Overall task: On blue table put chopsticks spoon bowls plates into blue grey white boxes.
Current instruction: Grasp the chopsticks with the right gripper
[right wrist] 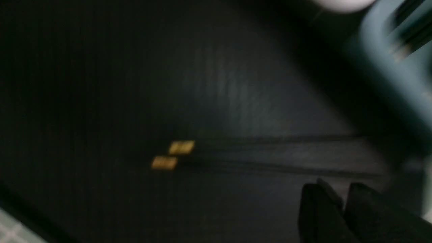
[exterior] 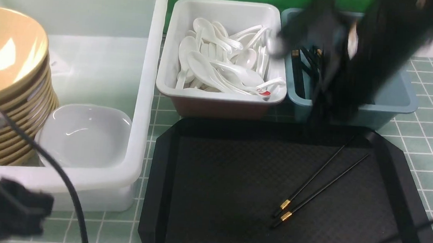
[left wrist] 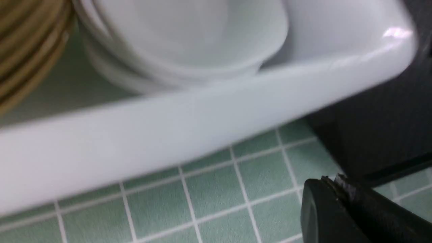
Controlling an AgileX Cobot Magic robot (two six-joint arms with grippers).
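Lying side by side, chopsticks (exterior: 286,205) on black tray (exterior: 215,183)

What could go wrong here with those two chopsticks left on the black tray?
The chopsticks lie flat and thin on the tray, so the right tool may slip or lift only one. The right arm shows motion-blurred right at the blue box, and could knock it.

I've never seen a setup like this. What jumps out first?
A pair of black chopsticks with gold bands lies alone on the wide black tray in the middle. Behind it, a white box is heaped with white spoons, and on the left a stack of tan plates leans inside a large translucent white bin, beside white bowls.
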